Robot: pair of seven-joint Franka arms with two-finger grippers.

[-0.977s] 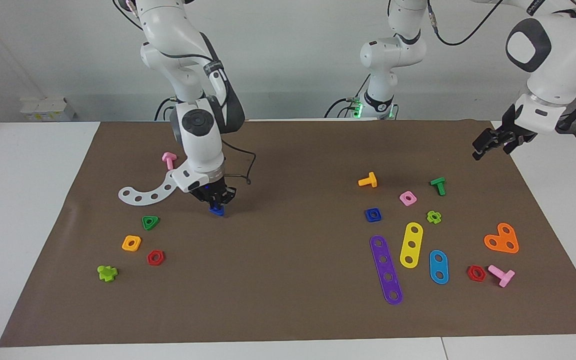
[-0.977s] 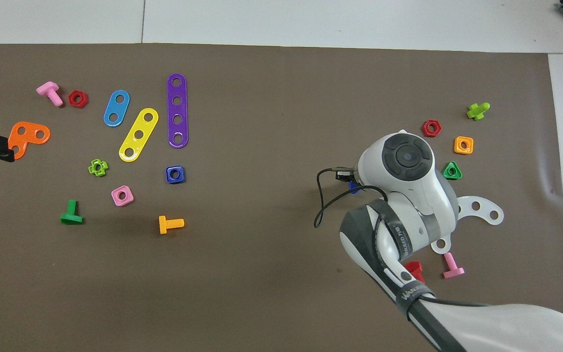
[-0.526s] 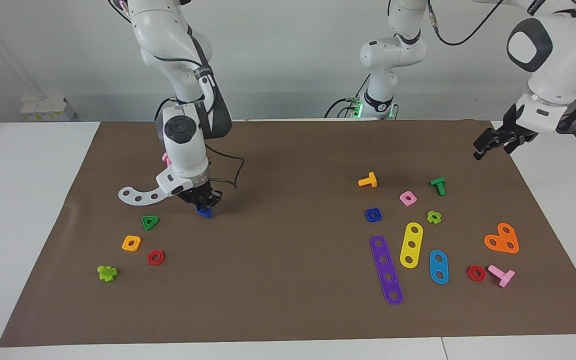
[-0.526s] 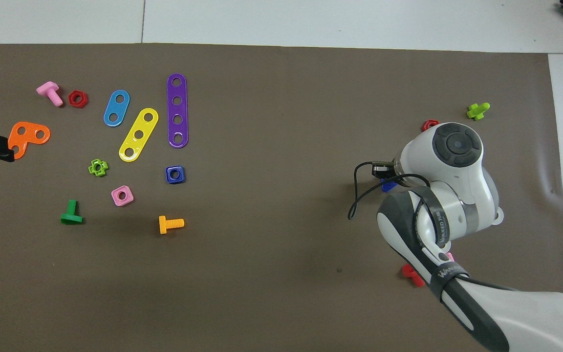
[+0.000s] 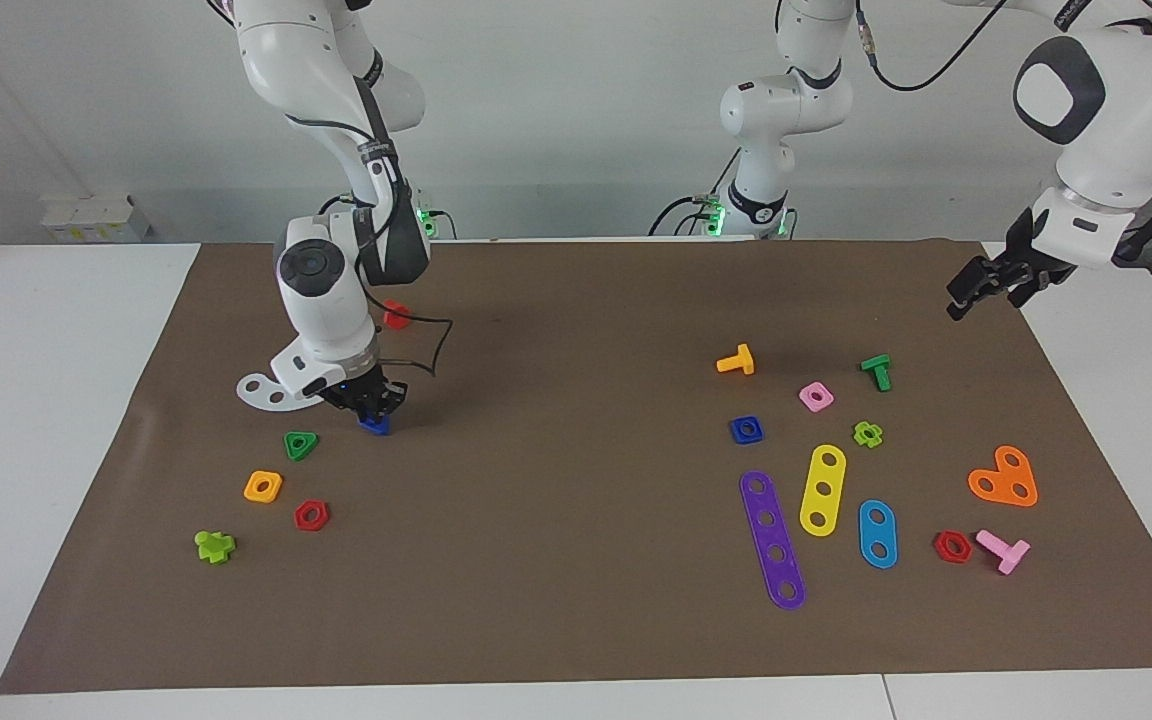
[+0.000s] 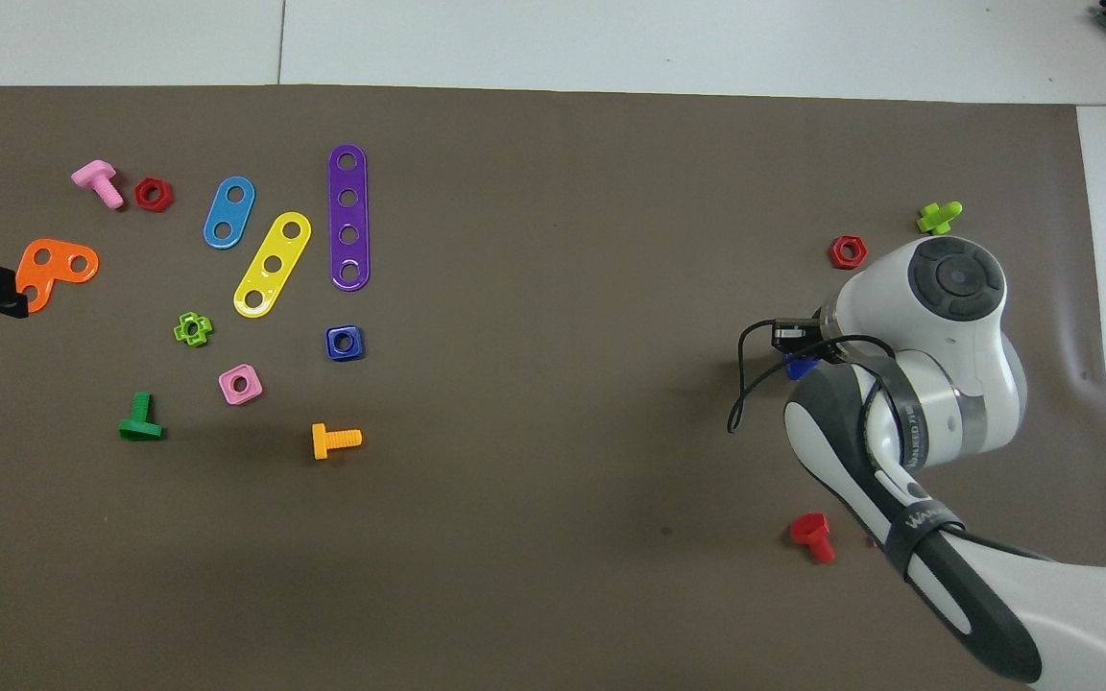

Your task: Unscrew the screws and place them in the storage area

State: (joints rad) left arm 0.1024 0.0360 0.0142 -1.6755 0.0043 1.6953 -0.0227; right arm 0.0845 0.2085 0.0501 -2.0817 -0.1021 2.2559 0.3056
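My right gripper [image 5: 373, 403] is shut on a small blue screw [image 5: 374, 425] and holds it low over the brown mat. It is beside the white curved strip [image 5: 264, 388], at the edge of the storage area [image 5: 236, 445]. There lie a green nut [image 5: 301, 444], an orange nut [image 5: 263, 486] and a red nut [image 5: 311, 515]. In the overhead view only a bit of the screw [image 6: 800, 366] shows under the right gripper [image 6: 796, 347], and the arm hides the strip. My left gripper [image 5: 976, 288] waits over the mat's edge at the left arm's end.
A red bolt [image 5: 396, 315] lies near the right arm and a lime piece [image 5: 214, 545] by the nuts. Toward the left arm's end lie purple [image 5: 772, 538], yellow [image 5: 822, 489] and blue [image 5: 877, 533] strips, a blue square nut [image 5: 746, 430], an orange bolt [image 5: 736, 360] and other small parts.
My right gripper has carried the blue screw toward the right arm's end of the table, up beside the white strip and the green nut. The left arm has not moved.
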